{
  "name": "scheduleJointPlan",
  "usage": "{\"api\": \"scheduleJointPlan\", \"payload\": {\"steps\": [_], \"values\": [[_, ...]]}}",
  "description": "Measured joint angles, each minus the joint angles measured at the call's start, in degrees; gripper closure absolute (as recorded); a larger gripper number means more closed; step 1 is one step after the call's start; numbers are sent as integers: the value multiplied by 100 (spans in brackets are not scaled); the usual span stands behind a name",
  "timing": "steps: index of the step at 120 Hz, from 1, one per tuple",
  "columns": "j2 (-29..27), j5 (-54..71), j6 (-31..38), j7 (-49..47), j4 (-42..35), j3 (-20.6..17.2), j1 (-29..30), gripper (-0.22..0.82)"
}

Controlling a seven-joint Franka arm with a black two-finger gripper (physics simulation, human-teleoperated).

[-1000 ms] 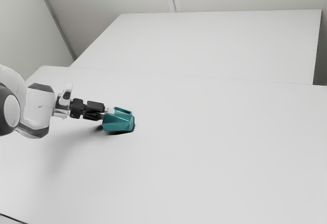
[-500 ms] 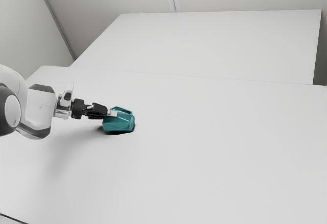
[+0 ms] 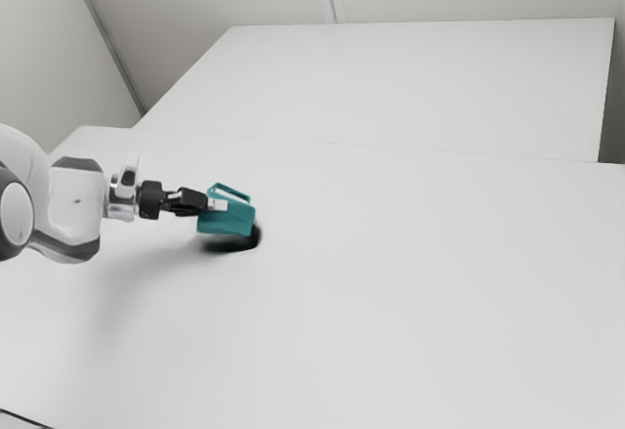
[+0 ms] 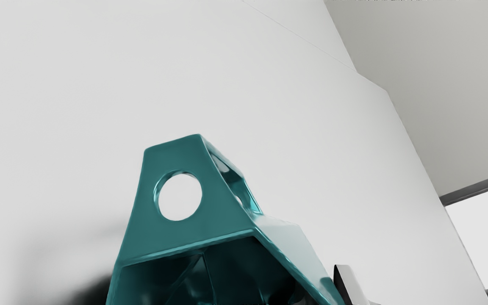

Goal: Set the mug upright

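Since half a second ago, the mug (image 3: 229, 220) has come up off the tabletop (image 3: 391, 302), and the tool (image 3: 214, 206) has risen with it. The mug has also turned a little, so its handle (image 4: 172, 235) stands out more clearly above the body in the exterior view. The dark shadow (image 3: 234, 245) has stayed on the tabletop, just below the raised mug.

The tool is closed on the mug, holding it near the mouth end. In the exterior view, a pale fingertip (image 3: 218, 205) lies against the mug's upper part; in the wrist view, a finger also shows right beside the outside of the wall. How the other finger sits on the mug is hard to make out.

The mug is teal, with flat, angled sides. It hangs on its side rather than upright, its open mouth toward the tool and its base toward the exterior view's right, dipping slightly at that end. The wrist view looks into the dark inside and through the round opening of the handle.

The arm (image 3: 75, 204) reaches in from the exterior view's left, low over the tabletop. Beyond the tabletop's far edge is another broad white surface (image 3: 410, 77).
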Motion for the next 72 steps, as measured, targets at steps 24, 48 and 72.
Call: {"api": "scheduleJointPlan", "payload": {"steps": [24,48,72], "values": [[-421,-35,113,99,-5,14,-255,79],[-805,321,730,60,-56,-313,-399,79],[-1154,1693,1508,-433,-6,-750,-362,78]]}}
